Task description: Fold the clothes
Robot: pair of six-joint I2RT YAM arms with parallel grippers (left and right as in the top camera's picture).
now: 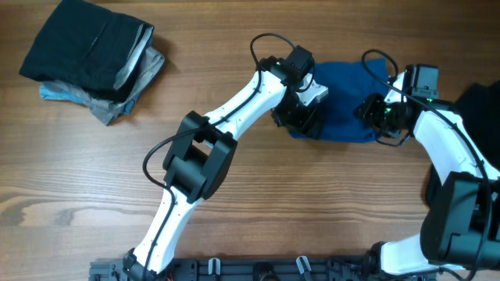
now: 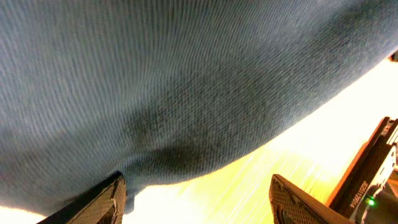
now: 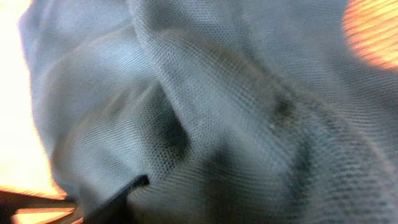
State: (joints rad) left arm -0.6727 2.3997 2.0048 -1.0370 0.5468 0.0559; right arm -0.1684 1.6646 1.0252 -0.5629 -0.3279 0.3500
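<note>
A blue garment (image 1: 344, 105) lies bunched on the wooden table at centre right. My left gripper (image 1: 301, 117) is at its left edge. In the left wrist view the garment (image 2: 186, 81) fills the top, and the jaws (image 2: 196, 190) are wide open with the cloth's hem touching the left finger. My right gripper (image 1: 380, 117) is at the garment's right edge. In the right wrist view folds of the garment (image 3: 249, 106) fill the frame. Only one dark finger (image 3: 118, 194) shows and the other is hidden under cloth.
A stack of folded clothes (image 1: 94, 58), dark on top and grey and light blue below, sits at the far left. A dark garment (image 1: 478, 105) lies at the right edge, behind the right arm.
</note>
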